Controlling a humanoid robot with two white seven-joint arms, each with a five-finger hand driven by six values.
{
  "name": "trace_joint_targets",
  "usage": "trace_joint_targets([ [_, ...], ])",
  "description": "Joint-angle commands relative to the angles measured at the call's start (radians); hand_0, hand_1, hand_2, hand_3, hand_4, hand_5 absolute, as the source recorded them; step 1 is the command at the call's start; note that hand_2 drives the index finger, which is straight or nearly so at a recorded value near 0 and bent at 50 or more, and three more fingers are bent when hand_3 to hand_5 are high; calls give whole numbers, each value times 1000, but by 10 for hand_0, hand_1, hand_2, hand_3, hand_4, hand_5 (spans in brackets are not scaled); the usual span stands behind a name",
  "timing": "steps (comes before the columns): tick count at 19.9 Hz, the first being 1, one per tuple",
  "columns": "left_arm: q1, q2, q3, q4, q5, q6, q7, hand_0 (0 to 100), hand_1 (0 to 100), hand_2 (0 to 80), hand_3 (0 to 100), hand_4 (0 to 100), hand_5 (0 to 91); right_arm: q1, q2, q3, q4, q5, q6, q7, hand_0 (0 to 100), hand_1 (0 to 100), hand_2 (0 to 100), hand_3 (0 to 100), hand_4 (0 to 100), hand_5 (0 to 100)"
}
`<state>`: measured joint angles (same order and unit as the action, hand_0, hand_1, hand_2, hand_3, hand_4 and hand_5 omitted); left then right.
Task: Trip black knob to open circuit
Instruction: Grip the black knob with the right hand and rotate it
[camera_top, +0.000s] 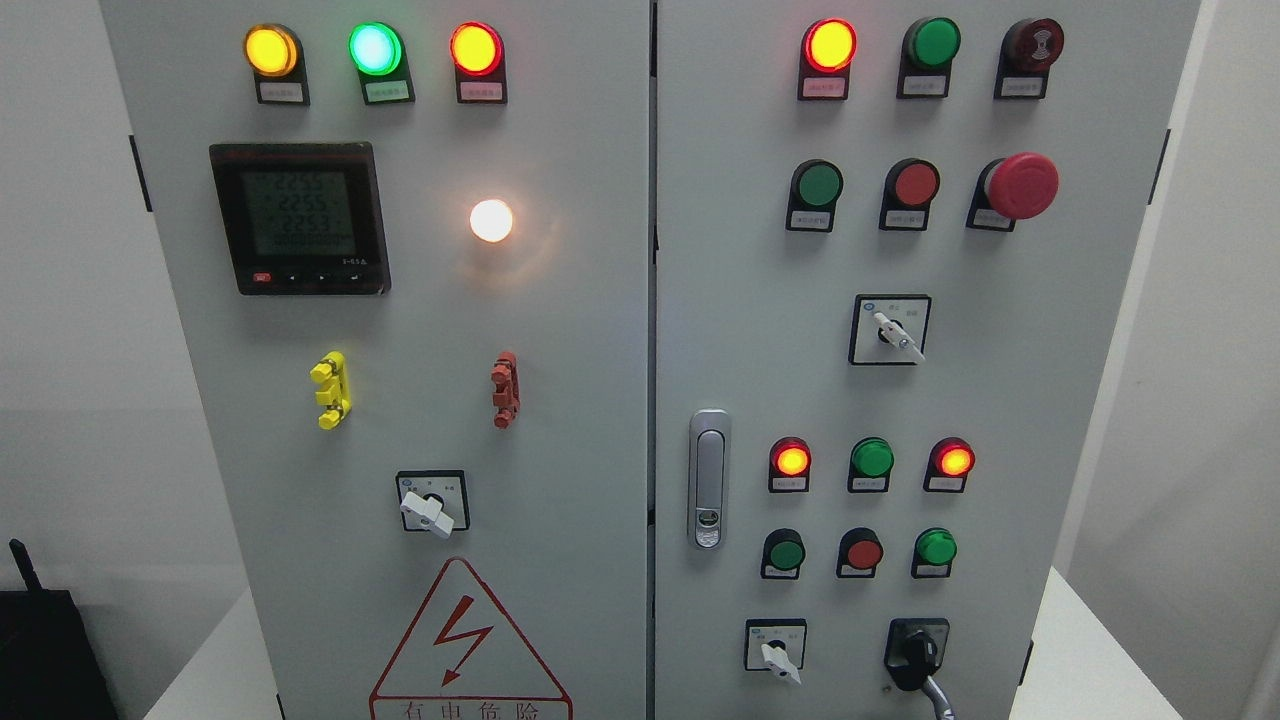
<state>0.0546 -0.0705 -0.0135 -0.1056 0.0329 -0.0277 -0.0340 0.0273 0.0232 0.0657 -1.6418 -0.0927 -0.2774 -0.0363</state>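
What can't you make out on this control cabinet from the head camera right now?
- Label plates under the lamps, e.g. under the green lamp: print too small to read.
- Meter: digits blurred.
- Warning triangle: its lower part cut off by the bottom edge.
- Black knob: its switch position unclear; the cable below it runs off the bottom edge.
- Both hands: out of view.

I face an electrical test room: a grey control cabinet (560, 300) with lit lamps (475, 48), a meter (298, 218) and switches (428, 512).

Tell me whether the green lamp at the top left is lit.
On. The green lamp glows bright, pale at its centre, between the amber and red ones.
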Motion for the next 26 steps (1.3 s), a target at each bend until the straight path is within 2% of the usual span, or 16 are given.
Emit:
trace_joint_targets([
  [1,-4,-2,1,0,2,-1,0,120,389,0,0,0,0,-17,0,23,-42,7,-17,16,981,843,0,920,941,959],
  [26,-2,-2,1,0,2,-1,0,120,389,0,0,0,0,-37,3,52,-62,7,-17,16,984,845,0,922,942,959],
])
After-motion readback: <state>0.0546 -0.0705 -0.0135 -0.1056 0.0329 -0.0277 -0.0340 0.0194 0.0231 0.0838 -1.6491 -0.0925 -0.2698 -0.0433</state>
